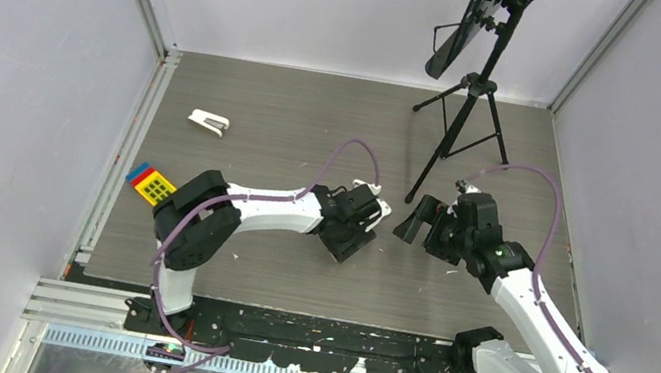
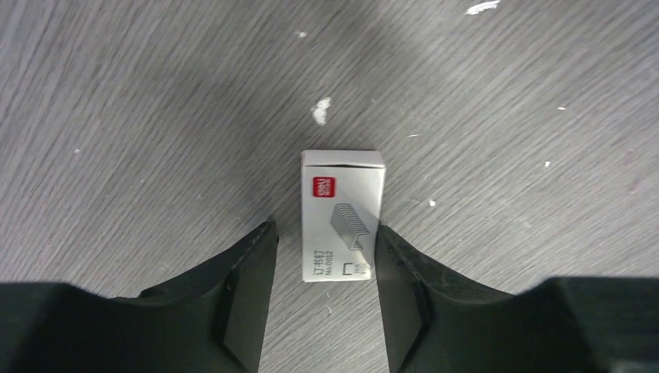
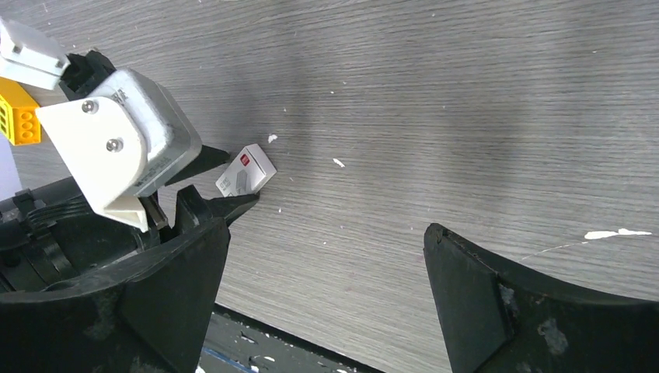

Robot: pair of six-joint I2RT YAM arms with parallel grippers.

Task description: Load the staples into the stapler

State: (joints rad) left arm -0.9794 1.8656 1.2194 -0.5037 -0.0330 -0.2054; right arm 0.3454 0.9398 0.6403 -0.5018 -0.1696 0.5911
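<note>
The step in hand was the setting down and release of the staple box (image 2: 343,215). It lay flat on the table (image 2: 505,93) near the middle, and the left gripper (image 2: 325,231) stood low over it with its jaws released and straddling it — the right-hand finger seemed to touch the box's edge, the other stood just clear. Next, I judged, the jaws had to open clear of the box's long sides and leave it on the table without tipping it. The right gripper (image 3: 326,233) hung just beside, its jaws spread wide on nothing. Only the left wrist view showed the gap at the fingers plainly. The overhead view hid the box under the arm, yet it alone showed the stapler (image 1: 209,121) — well apart at the far left — and a tripod (image 1: 465,118) at the back, right of centre.
</note>
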